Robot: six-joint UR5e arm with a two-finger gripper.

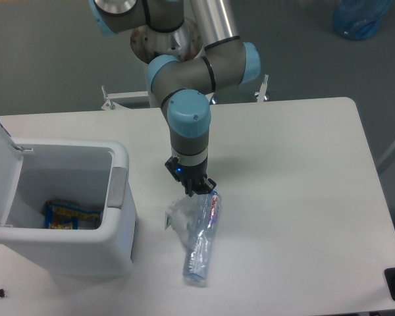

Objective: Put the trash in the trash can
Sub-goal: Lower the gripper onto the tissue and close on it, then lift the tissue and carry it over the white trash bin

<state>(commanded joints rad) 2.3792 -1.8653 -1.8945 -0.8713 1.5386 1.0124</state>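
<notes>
The black two-finger gripper [199, 191] sat low at the labelled end of the crushed clear plastic bottle [201, 243]; whether its jaws gripped anything could not be told. The crumpled white paper tissue [177, 216] lay touching the bottle's left side on the white table [303, 197], beside the open white rectangular plastic bin [85, 250].

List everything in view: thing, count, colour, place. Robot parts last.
table: one, white, fills most of the view
trash can: one, white, lid open, on the table's left side
snack packet: one, blue and yellow, inside the trash can
tissue: one, white, crumpled, on the table just left of the bottle
bottle: one, clear with a red-blue label, crushed, lying on the table right of the trash can
bag: one, blue, on the floor at top right
arm: one, grey with pale blue caps, reaching down over the table
pincer: one, black, at the bottle's upper end; jaw state unclear
</notes>
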